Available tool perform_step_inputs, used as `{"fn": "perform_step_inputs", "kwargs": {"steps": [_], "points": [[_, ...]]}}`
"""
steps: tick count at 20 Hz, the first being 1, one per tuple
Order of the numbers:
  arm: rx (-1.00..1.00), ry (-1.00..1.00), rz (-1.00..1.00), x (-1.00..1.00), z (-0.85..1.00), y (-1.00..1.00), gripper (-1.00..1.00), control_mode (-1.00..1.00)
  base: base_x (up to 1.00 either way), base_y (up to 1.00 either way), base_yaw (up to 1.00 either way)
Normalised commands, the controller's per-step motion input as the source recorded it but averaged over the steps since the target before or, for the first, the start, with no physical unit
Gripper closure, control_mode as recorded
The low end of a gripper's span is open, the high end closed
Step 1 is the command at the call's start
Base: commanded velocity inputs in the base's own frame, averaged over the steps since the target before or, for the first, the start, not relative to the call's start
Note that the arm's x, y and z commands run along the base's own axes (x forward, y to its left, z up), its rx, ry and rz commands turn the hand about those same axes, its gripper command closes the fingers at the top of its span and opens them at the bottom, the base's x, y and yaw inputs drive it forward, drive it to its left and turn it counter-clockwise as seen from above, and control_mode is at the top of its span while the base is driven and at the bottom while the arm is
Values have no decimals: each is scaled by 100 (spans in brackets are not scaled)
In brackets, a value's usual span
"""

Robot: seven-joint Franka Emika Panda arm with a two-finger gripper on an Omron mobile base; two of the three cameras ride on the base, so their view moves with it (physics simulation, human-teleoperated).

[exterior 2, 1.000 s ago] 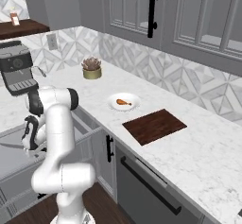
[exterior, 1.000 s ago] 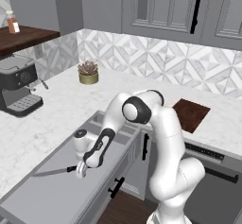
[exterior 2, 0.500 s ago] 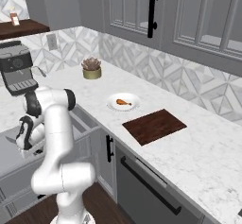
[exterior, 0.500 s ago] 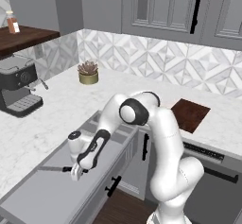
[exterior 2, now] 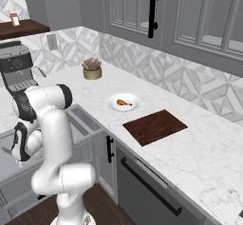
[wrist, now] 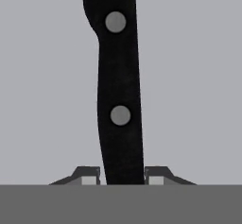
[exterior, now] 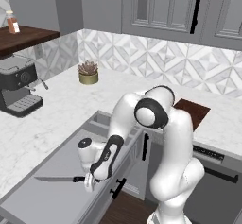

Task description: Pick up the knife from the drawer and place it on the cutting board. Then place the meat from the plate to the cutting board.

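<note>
The gripper (exterior: pixel 88 183) is down inside the open drawer (exterior: pixel 52 194), its two fingers now clamped on the black handle of the knife (exterior: pixel 59 179). A second ago the fingers were already closed around that handle; since then the hand has shifted, and the knife has moved with it. In the hand view, the fingertips (wrist: pixel 87 175) sit on either side of the handle, with hardly any gap showing. By my judgement the grasp is made and the knife is ready to be lifted out, though it lies flat on the drawer floor for now.

The knife is slim: a long, silver-grey blade pointing away from the gripper, and a matte black handle, gently curved, with two round grey rivets. The drawer is wide and shallow, with a smooth, flat grey floor.

Well apart, on the pale marbled worktop (exterior 2: pixel 190 157), sits the board (exterior 2: pixel 154 126), a flat rectangle of dark reddish-brown wood. Just beside it is a small round white plate (exterior 2: pixel 124 103) with a shallow rim, holding the meat (exterior 2: pixel 124 102), a small orange-brown piece shaped like a drumstick.
</note>
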Motion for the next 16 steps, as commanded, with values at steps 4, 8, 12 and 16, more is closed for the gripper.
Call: {"fn": "perform_step_inputs", "kwargs": {"steps": [4, 8, 12, 16], "points": [[2, 5, 11, -32, 100, -70, 100, -100, 0, 0, 0], [0, 18, 2, -2, 100, -49, 100, -100, 0, 0, 0], [0, 23, 0, 0, 100, -36, 100, -100, 0, 0, 0], [0, 23, 0, 0, 100, -55, 100, -100, 0, 0, 0]]}}
